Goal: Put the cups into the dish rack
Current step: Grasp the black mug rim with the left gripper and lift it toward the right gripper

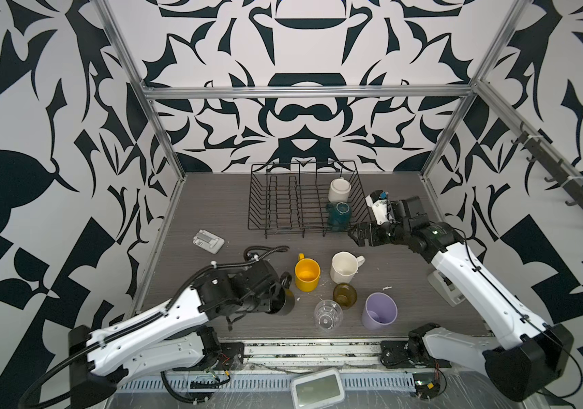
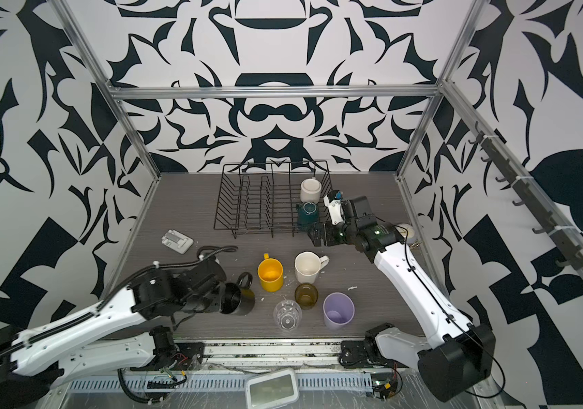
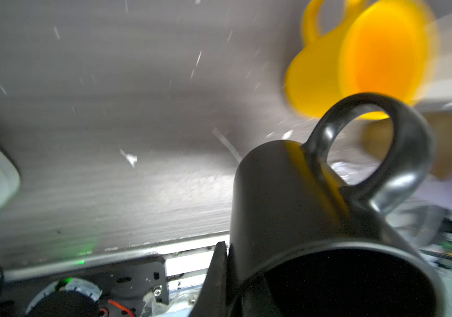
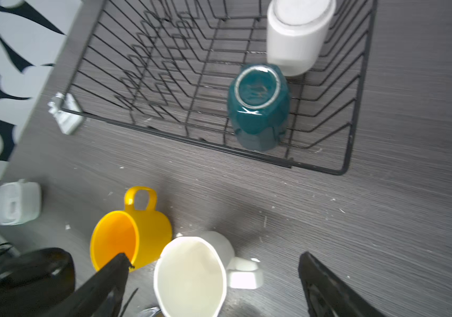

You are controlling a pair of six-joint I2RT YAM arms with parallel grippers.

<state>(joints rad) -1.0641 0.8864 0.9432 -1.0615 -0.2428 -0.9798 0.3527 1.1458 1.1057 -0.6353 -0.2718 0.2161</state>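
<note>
The black mug (image 1: 286, 301) (image 2: 238, 300) (image 3: 288, 197) is tipped above the table at the left, with my left gripper (image 1: 276, 303) (image 3: 227, 274) shut on its rim. A white mug (image 1: 339, 189) (image 4: 296, 41) and a teal mug (image 1: 339, 214) (image 4: 259, 109) stand upside down in the dish rack (image 1: 283, 198) (image 2: 247, 202) (image 4: 164, 134). On the table stand the yellow mug (image 1: 307, 274) (image 4: 131, 238), faceted white mug (image 1: 345, 267) (image 4: 192, 274), amber glass (image 1: 345, 295), clear glass (image 1: 327, 315) and lilac tumbler (image 1: 379, 311). My right gripper (image 1: 355, 235) (image 4: 214, 256) hangs open beside the rack's near right corner.
A small white plastic holder (image 1: 208, 241) (image 4: 17, 203) lies flat left of the rack. A white device with a grey screen sits in front of the table's rail. Metal frame posts stand at the back corners.
</note>
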